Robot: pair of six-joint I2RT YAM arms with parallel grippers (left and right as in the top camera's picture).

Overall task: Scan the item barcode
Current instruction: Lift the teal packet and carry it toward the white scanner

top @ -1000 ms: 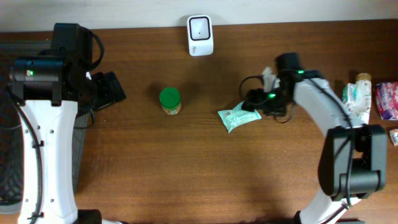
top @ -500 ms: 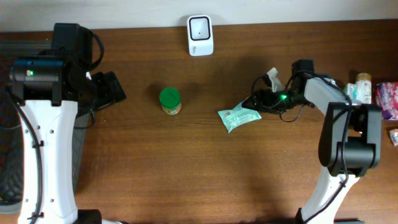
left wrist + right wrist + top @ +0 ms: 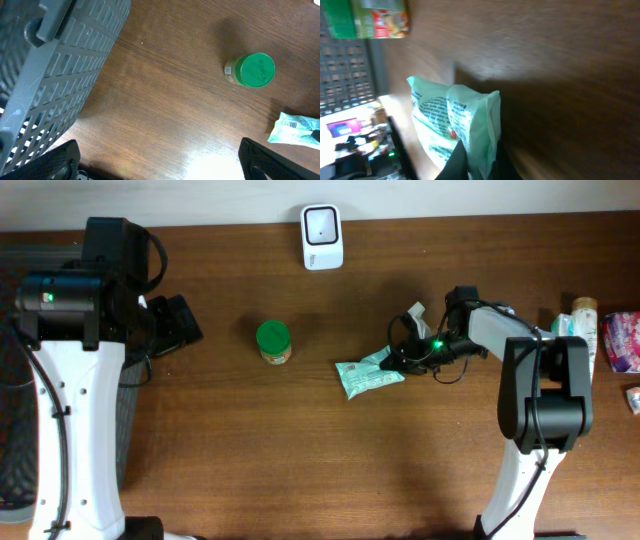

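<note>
1. Right gripper [image 3: 401, 358]: jaws closed tight, pinching the right edge of the packet [image 3: 366, 374]
2. Left gripper [image 3: 165, 166]: jaws spread wide, holding nothing, near the grey slotted plastic basket [image 3: 55, 75]
3. Packet: flat, crinkled pale-green pouch with printed text, lying mid-table [image 3: 300, 460] on brown wood grain, right of the round green-lidded jar [image 3: 273, 340]

1. A dark brown wooden table [image 3: 300, 450] spreads under me, its grain running left to right.
2. Along its far edge runs a pale, plain wall [image 3: 200, 200].
3. At the far left stands a grey slatted basket [image 3: 60, 65].
4. Light glares off the wood [image 3: 210, 160] near me.
</note>
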